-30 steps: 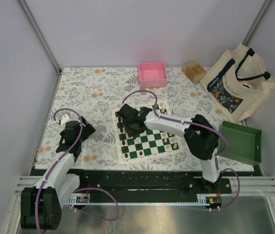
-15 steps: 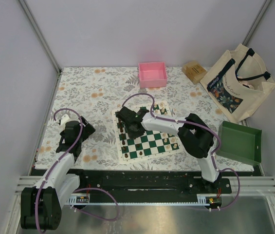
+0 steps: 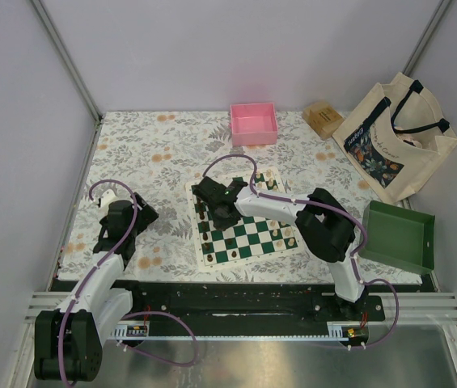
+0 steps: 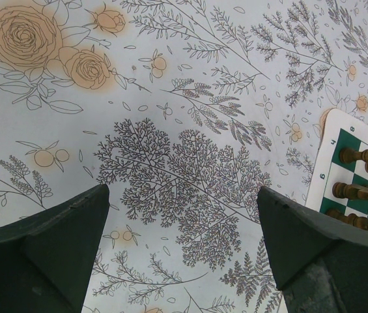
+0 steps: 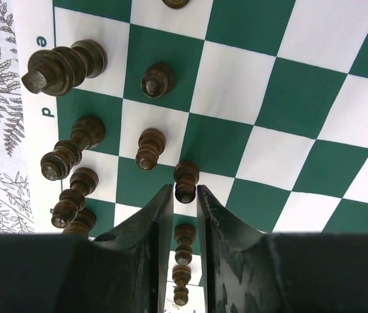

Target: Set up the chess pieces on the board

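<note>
The right tool (image 5: pixel 185 190) straddles a small dark brown pawn (image 5: pixel 185 176) on the green-and-white checked board (image 5: pixel 281 98); whether it is gripping, I can't tell. The left tool (image 4: pixel 182 190) gapes wide over the floral surface (image 4: pixel 170 98).

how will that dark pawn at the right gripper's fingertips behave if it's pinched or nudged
The dark pawn is tall for its small base, so an off-centre push would probably tip it. It looks like turned wood, so likely light and stiff. Its rounded profile may slip or roll into the neighbouring pawn close by.
</note>
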You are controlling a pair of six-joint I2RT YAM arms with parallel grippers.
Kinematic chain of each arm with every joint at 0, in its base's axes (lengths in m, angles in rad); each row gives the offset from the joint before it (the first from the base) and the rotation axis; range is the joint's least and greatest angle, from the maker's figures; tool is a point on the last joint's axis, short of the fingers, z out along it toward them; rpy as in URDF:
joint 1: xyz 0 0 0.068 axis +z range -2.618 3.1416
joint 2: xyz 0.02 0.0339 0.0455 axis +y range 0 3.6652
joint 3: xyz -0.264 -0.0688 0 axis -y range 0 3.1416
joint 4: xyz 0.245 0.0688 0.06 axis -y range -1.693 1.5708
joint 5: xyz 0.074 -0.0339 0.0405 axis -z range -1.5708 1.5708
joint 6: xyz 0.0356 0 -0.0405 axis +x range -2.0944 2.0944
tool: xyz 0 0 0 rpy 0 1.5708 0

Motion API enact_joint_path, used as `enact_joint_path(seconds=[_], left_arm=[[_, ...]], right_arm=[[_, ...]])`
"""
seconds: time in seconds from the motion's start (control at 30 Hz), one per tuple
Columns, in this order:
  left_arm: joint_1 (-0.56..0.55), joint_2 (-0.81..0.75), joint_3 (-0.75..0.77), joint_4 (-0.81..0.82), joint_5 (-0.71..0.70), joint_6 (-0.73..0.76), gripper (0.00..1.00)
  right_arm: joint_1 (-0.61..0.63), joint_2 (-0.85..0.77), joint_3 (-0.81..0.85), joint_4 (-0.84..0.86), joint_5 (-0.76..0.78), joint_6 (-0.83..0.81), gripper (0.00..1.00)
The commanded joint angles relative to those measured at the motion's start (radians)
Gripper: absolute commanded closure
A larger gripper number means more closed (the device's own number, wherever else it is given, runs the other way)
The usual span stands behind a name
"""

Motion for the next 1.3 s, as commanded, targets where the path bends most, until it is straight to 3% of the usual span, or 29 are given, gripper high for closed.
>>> enact_joint_path(seconds=[0.0,0.1,0.63,0.9,1.27], left_arm=[[0.000,0.004,0.003,0.044,0.007,0.007,0.01],[0.000,0.001,0.003,0.044,0.007,0.007,0.01],[0.000,0.002,0.003,0.044,0.009,0.007,0.01],[0.000,0.002,0.003,0.044,0.007,0.006,0.01],[0.000,-0.001,0.005,0.044,0.010,0.007,0.01]], right_arm=[[0.004,-0.003,0.031,0.010,0.027,-0.001,0.66],[0.004,0.001,0.033,0.012,0.033,-0.003,0.62],[0.002,0.026,0.053,0.012,0.035,-0.015,0.68],[0.002,0.005,0.044,0.012,0.034,-0.021,0.80],[0.012,-0.052,-0.002,0.035,-0.013,0.005,0.80]])
